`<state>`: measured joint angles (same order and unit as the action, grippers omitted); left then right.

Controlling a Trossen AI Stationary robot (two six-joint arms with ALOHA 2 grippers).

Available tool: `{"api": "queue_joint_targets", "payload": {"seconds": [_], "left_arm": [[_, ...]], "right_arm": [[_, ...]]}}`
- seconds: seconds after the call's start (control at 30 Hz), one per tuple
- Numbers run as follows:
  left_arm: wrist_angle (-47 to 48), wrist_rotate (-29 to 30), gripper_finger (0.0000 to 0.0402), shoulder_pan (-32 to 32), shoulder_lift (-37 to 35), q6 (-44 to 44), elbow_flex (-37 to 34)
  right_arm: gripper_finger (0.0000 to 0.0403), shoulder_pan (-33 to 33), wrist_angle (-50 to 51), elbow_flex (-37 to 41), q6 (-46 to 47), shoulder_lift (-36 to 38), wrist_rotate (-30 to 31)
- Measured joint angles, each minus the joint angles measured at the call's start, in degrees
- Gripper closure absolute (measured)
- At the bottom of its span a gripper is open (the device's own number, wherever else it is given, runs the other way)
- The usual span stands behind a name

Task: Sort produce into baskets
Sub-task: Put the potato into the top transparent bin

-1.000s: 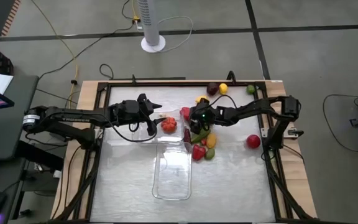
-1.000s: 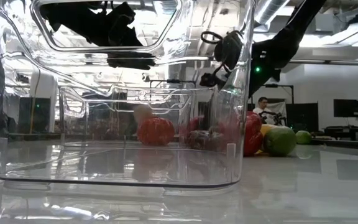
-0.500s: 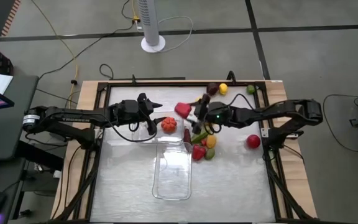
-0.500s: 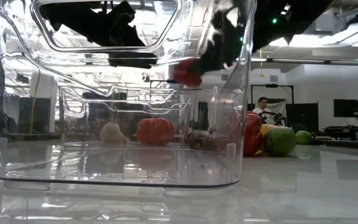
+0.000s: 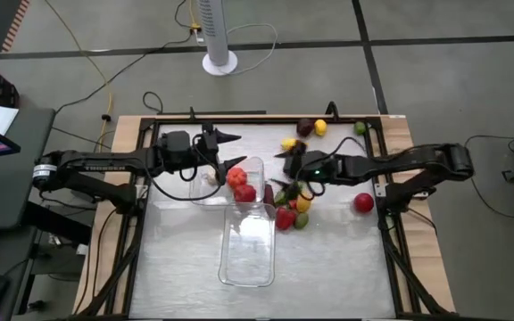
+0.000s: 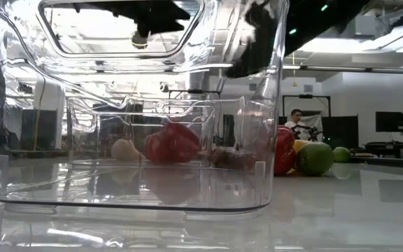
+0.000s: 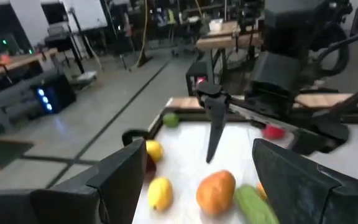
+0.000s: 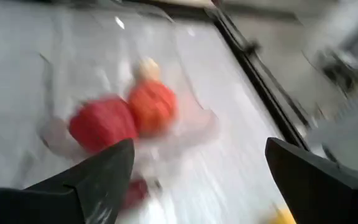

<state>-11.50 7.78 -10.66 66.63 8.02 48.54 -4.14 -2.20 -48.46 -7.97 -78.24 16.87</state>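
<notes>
While both arms reach over the table's middle, the right gripper (image 5: 286, 166) hangs with fingers spread wide and empty beside the far clear basket (image 5: 255, 166). Inside that basket lie a red fruit (image 8: 102, 123), an orange one (image 8: 152, 106) and a whitish piece (image 8: 147, 68). The left gripper (image 5: 224, 149), fingers parted and empty, hovers at its other side. More produce (image 5: 291, 210) clusters nearby.

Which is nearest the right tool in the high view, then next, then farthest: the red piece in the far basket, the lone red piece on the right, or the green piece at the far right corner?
From the right tool:
1. Red piece in the far basket, toward the left arm.
2. Lone red piece, on the table's right side.
3. Green piece, at the far right corner.
</notes>
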Motion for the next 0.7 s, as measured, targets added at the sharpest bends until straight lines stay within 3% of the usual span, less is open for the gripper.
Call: {"api": "queue_joint_targets", "payload": {"seconds": [0.1,0.17,0.3,0.43,0.7], "left_arm": [[-1.40,0.01,0.0121,0.00,0.00,1.80,1.15],[-4.94,0.00,0.0121,0.00,0.00,2.70,1.19],[-10.98,-3.15,0.0121,0.00,0.00,1.99,1.24],[-10.60,-8.77,0.0121,0.30,0.00,-0.34,1.24],[-9.83,-9.42,0.0121,3.53,-0.40,-0.25,1.24]], "right_arm": [[0.0015,-1.79,10.16,0.51,4.53,4.00,2.34],[0.0015,-3.38,10.73,3.49,7.41,4.68,2.61],[0.0015,-7.21,2.48,12.16,10.69,4.82,2.70],[0.0015,-10.97,-5.24,19.10,14.73,4.72,-0.56],[0.0015,-10.75,-18.76,25.90,15.18,3.89,-3.87]]}}
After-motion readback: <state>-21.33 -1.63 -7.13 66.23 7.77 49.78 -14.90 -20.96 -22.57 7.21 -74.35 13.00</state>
